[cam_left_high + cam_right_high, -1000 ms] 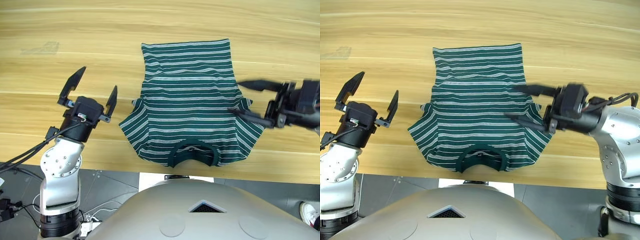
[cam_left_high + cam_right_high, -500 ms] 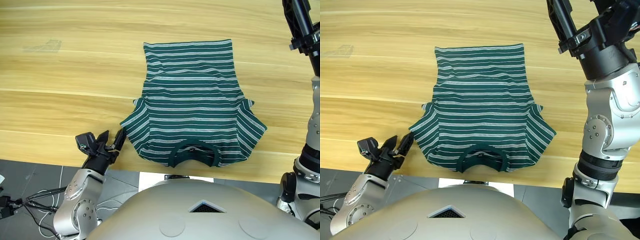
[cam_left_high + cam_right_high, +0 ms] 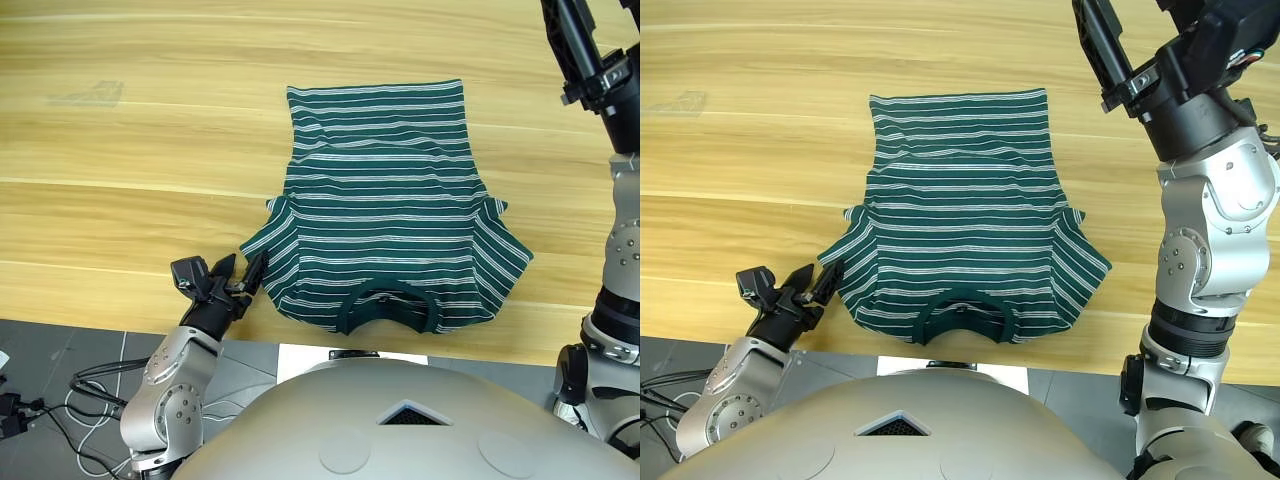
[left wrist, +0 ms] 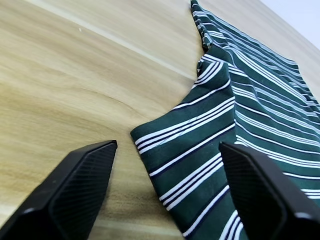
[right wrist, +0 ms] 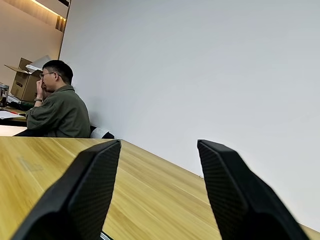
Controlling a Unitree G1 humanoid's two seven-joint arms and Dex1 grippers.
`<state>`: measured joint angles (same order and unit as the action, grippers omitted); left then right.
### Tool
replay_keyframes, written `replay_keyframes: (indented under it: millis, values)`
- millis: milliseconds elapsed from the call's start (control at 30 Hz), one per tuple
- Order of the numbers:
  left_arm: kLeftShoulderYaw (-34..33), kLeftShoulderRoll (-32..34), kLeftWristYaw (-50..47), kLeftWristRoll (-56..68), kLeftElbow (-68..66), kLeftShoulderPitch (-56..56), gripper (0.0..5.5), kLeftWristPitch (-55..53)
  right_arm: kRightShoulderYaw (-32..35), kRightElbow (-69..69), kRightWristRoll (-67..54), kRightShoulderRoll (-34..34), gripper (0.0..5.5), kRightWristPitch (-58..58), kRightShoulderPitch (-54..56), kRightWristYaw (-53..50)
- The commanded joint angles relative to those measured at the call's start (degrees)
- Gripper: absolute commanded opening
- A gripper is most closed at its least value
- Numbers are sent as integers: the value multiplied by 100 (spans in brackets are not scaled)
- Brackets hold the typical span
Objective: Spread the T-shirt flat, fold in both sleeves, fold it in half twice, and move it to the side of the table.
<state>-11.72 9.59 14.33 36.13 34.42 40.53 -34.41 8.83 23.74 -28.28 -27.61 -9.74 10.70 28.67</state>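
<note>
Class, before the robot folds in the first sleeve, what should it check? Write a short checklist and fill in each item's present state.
1. Dark green white-striped T-shirt spread flat on the light wooden table: ok, slight wrinkles.
2. Both sleeves lying out to the sides, unfolded: ok.
3. Left hand open at the left sleeve: ok.
4. Its fingers touching the cloth: cannot tell.
5. Right hand open: ok.
6. Right hand near the right sleeve: not ok, it is held high above the table.

Wooden table (image 3: 140,160), planks running side to side, and on it the green striped T-shirt (image 3: 385,210) lies flat, sleeves out, collar at the near edge.
</note>
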Motion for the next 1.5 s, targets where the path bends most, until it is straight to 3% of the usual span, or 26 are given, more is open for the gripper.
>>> replay_keyframes:
  millis: [33, 600, 733, 1367, 1500]
  values:
    - [29, 111, -110, -242, -322, 29, 350, -78, 0, -31, 143, -6, 283, 53, 11, 46]
    - [392, 150, 279, -301, -517, 69, 68, 249, -19, -666, 772, -60, 283, 150, 141, 89]
    - [167, 242, 249, -477, -749, -63, 2, 550, 10, -684, 783, -65, 283, 154, 79, 133]
    - [563, 717, 1147, -947, 274, 130, 2, 1683, -111, -860, 897, 29, 283, 314, -132, 396]
    - [1183, 1011, 1249, -1857, 304, 66, 2, 2095, -107, -925, 891, 52, 283, 370, -155, 400]
